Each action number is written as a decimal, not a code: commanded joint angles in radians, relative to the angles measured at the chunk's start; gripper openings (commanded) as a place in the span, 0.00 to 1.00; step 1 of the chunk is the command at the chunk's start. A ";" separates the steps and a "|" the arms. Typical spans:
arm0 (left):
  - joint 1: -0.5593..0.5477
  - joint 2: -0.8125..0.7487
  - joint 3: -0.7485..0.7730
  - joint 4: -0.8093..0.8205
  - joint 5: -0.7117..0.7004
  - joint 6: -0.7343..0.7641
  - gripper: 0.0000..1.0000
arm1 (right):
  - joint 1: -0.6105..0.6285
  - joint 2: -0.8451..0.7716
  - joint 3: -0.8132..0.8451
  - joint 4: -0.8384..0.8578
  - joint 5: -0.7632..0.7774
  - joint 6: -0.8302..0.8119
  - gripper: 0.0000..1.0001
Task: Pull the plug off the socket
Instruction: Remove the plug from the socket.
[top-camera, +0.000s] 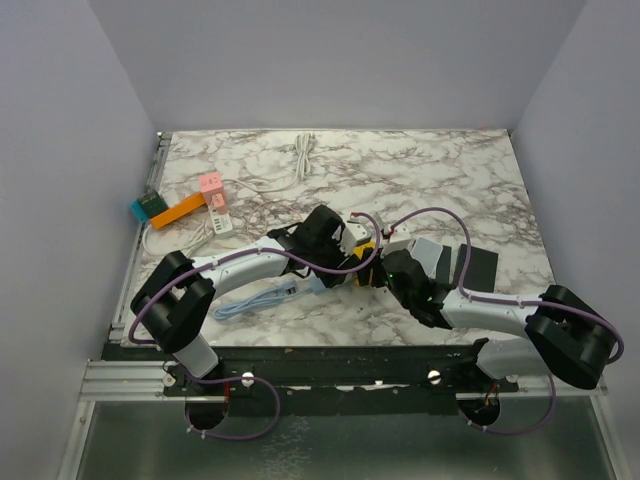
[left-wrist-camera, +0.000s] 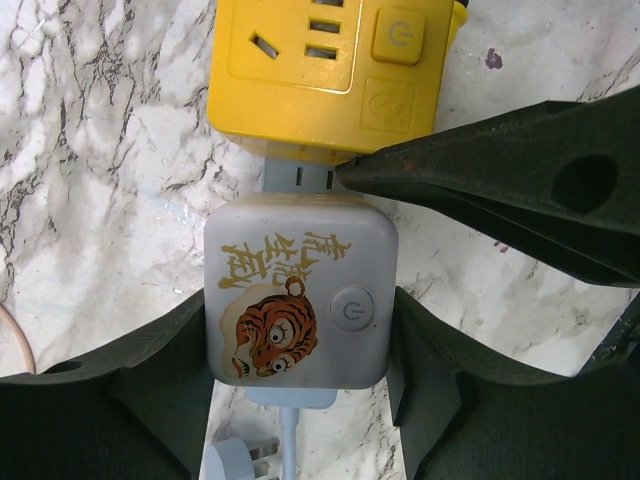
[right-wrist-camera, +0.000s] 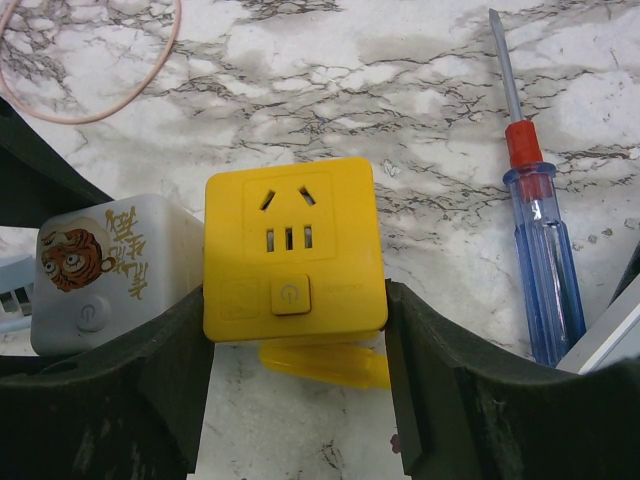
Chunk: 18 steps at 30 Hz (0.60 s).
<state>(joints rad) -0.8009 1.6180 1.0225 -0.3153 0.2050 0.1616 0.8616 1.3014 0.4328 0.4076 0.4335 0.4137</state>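
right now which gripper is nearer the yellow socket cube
Right. The right gripper has its jaws closed on the yellow socket cube itself. The left gripper has its jaws closed on the grey tiger cube next to it.

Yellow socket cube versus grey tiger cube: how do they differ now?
The yellow socket cube is all yellow; the grey tiger cube bears a tiger picture and gold characters. The yellow socket cube's top shows outlet slots; the grey tiger cube's shows none. The right hand grips the yellow one, the left hand the grey one. Both are rounded cubes with a power button.
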 joint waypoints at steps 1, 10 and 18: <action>0.000 0.083 -0.033 -0.028 -0.106 -0.095 0.00 | -0.022 0.003 0.004 -0.038 0.027 0.024 0.01; -0.001 0.092 -0.028 -0.037 -0.122 -0.100 0.00 | 0.035 0.025 0.014 -0.032 0.060 -0.007 0.01; 0.000 0.097 -0.022 -0.042 -0.126 -0.102 0.00 | 0.156 0.032 0.035 -0.011 0.144 -0.098 0.01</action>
<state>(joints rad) -0.8062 1.6215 1.0286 -0.3279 0.1925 0.1612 0.9390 1.3170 0.4370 0.4129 0.5198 0.3775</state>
